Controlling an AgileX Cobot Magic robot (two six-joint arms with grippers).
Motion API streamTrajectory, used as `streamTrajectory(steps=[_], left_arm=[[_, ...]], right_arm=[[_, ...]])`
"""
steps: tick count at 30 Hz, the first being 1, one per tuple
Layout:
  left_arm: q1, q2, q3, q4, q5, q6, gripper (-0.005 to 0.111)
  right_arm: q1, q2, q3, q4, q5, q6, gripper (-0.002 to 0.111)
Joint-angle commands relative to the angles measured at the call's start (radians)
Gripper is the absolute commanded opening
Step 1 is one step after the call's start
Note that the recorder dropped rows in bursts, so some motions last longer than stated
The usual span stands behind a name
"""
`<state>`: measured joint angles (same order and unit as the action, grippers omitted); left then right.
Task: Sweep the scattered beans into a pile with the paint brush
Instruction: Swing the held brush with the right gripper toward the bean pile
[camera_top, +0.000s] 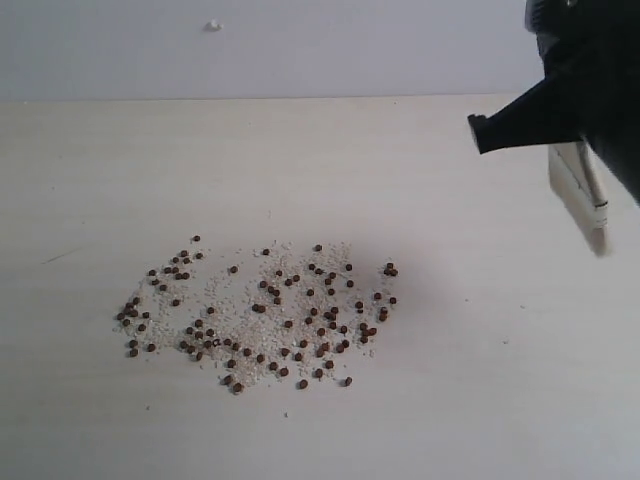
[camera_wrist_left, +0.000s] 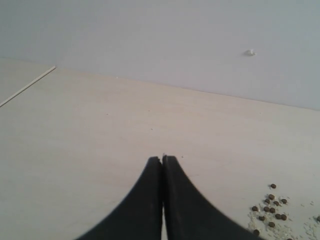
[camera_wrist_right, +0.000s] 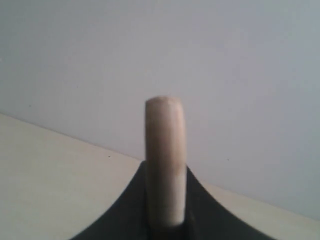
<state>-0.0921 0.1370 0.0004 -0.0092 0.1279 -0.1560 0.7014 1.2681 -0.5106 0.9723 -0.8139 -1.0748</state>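
The beans (camera_top: 255, 310) lie scattered in a wide patch on the pale table, reddish-brown dots mixed with fine pale grains; one edge of the patch shows as beans (camera_wrist_left: 270, 205) in the left wrist view. My right gripper (camera_top: 560, 130) hangs above the table at the far right, shut on the paint brush (camera_top: 582, 195), whose ferrule and whitish bristles point down, well to the right of the beans. The brush's pale wooden handle (camera_wrist_right: 165, 150) stands between the jaws of the right gripper (camera_wrist_right: 165, 172). My left gripper (camera_wrist_left: 162, 161) is shut and holds nothing, to one side of the beans. No dense pile shows.
A plain light wall (camera_top: 300, 45) with a small white speck (camera_top: 213, 25) stands behind the table's back edge (camera_top: 250, 99). A thin seam or edge (camera_wrist_left: 27, 87) crosses the table in the left wrist view.
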Motion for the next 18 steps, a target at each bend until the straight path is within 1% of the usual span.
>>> streamTrajectory(steps=[1, 2, 3, 5, 8, 9, 12, 15, 18], left_arm=[[0.001, -0.004, 0.000, -0.010, -0.002, -0.007, 0.000], [0.001, -0.004, 0.000, -0.010, -0.002, -0.007, 0.000], [0.001, -0.004, 0.000, -0.010, -0.002, -0.007, 0.000], [0.001, -0.004, 0.000, -0.010, -0.002, -0.007, 0.000], [0.001, -0.004, 0.000, -0.010, -0.002, -0.007, 0.000], [0.001, -0.004, 0.000, -0.010, -0.002, -0.007, 0.000], [0.001, -0.004, 0.000, -0.010, -0.002, -0.007, 0.000], [0.001, -0.004, 0.000, -0.010, -0.002, -0.007, 0.000], [0.001, -0.004, 0.000, -0.008, -0.002, -0.007, 0.000]], right_arm=[[0.151, 0.080, 0.024, 0.029, -0.200, 0.044, 0.000], [0.184, 0.111, 0.019, 0.045, -0.230, 0.044, 0.000], [0.233, 0.189, -0.002, 0.067, -0.264, 0.042, 0.000], [0.260, 0.275, -0.034, 0.080, -0.313, 0.051, 0.000], [0.263, 0.419, -0.090, 0.095, -0.403, 0.065, 0.000], [0.263, 0.466, -0.108, 0.105, -0.407, 0.098, 0.000], [0.263, 0.572, -0.155, 0.112, -0.407, 0.202, 0.000], [0.263, 0.629, -0.205, 0.125, -0.407, 0.207, 0.000], [0.263, 0.658, -0.259, 0.125, -0.354, 0.198, 0.000]])
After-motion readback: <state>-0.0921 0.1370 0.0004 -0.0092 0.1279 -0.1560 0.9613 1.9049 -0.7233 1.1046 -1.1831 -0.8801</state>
